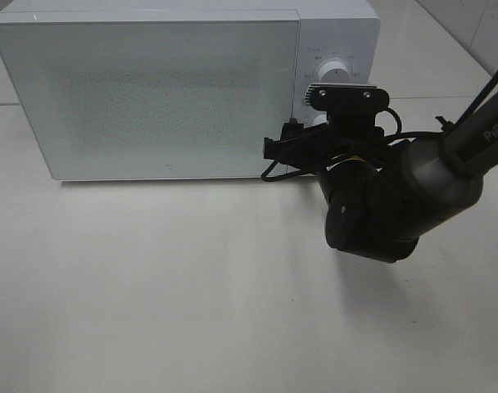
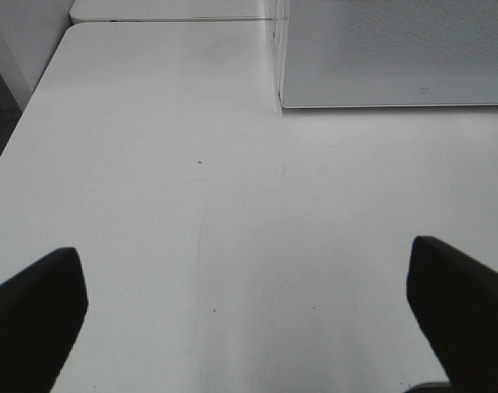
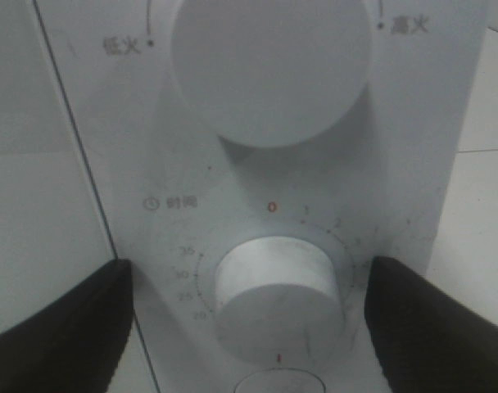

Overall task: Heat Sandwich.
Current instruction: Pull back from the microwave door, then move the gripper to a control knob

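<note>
The sandwich is out of view. A white microwave (image 1: 151,98) stands at the back of the table with its door shut. My right arm (image 1: 372,205) reaches up to its control panel. In the right wrist view my right gripper (image 3: 249,327) is open, its dark fingers (image 3: 61,327) flanking the lower timer knob (image 3: 273,299) with a gap on each side. The knob's mark points down, away from the orange 0. The larger power knob (image 3: 269,65) sits above it. My left gripper (image 2: 249,319) hangs open over bare white table, holding nothing.
The white table (image 1: 192,311) spreads out in front of the microwave. The microwave's lower front corner (image 2: 396,49) shows ahead of the left gripper. The table's left edge (image 2: 20,123) drops to a dark floor. A second table top adjoins behind.
</note>
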Action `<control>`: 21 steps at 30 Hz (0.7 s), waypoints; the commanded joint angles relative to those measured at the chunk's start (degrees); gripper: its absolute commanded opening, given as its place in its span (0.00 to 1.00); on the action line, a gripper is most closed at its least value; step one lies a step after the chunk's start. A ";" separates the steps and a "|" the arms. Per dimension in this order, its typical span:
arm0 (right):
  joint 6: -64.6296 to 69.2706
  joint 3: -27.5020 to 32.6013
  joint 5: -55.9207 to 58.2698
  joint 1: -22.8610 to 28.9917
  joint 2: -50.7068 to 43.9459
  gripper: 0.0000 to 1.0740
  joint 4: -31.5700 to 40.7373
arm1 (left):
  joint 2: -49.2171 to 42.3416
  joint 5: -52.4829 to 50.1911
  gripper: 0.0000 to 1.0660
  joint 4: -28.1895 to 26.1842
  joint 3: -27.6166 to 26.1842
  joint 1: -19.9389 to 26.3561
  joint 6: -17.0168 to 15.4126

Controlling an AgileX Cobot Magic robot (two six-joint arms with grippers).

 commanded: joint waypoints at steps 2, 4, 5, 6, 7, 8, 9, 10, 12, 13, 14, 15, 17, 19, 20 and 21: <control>-0.23 -1.09 -1.43 -1.20 0.00 0.71 -0.69 | -1.26 -0.74 0.94 -0.52 0.17 0.00 0.00; -0.29 -1.09 -1.38 -1.20 0.00 0.71 -0.57 | -1.26 -0.74 0.94 -0.52 0.17 0.00 0.00; -0.29 -1.03 -1.38 -1.15 0.00 0.71 -0.63 | -1.26 -0.74 0.94 -0.52 0.17 0.00 0.00; -0.34 -1.03 -1.38 -1.15 -0.11 0.71 -0.69 | -1.26 -0.74 0.94 -0.52 0.17 0.00 0.00; -0.34 -1.03 -1.38 -1.15 -0.11 0.71 -0.69 | -1.26 -0.74 0.94 -0.52 0.17 0.00 0.00; -0.34 -0.92 -1.32 -1.09 -0.23 0.71 -0.69 | -1.26 -0.74 0.94 -0.52 0.17 0.00 0.00; -0.34 -0.74 -1.38 -1.09 -0.23 0.71 -0.74 | -1.26 -0.74 0.94 -0.52 0.17 0.00 0.00; -0.34 -0.11 -1.32 -1.09 -0.74 0.71 -0.80 | -1.26 -0.74 0.94 -0.52 0.17 0.00 0.00; -0.34 0.23 -1.38 -1.03 -0.86 0.71 -0.92 | -1.26 -0.74 0.94 -0.52 0.17 0.00 0.00; -0.23 0.46 -1.38 -0.52 -0.92 0.71 -0.86 | -1.26 -0.74 0.94 -0.52 0.17 0.00 0.00; -0.23 0.74 -1.20 -0.40 -0.92 0.71 -0.92 | -1.26 -0.74 0.94 -0.52 0.17 0.00 0.00; -0.23 0.74 -0.69 -0.40 -0.92 0.71 -1.15 | -1.26 -0.74 0.94 -0.52 0.17 0.00 0.00; -0.23 0.74 -0.40 -0.34 -0.92 0.71 -1.43 | -1.26 -0.74 0.94 -0.52 0.17 0.00 0.00; -0.23 0.74 -0.63 0.29 -0.92 0.71 -1.15 | -1.26 -0.74 0.94 -0.52 0.17 0.00 0.00; -0.23 0.74 -0.69 0.29 -0.92 0.71 -0.97 | -1.26 -0.74 0.94 -0.52 0.17 0.00 0.00; -0.23 0.74 -0.69 0.29 -0.92 0.71 -0.97 | -1.26 -0.74 0.94 -0.52 0.17 0.00 0.00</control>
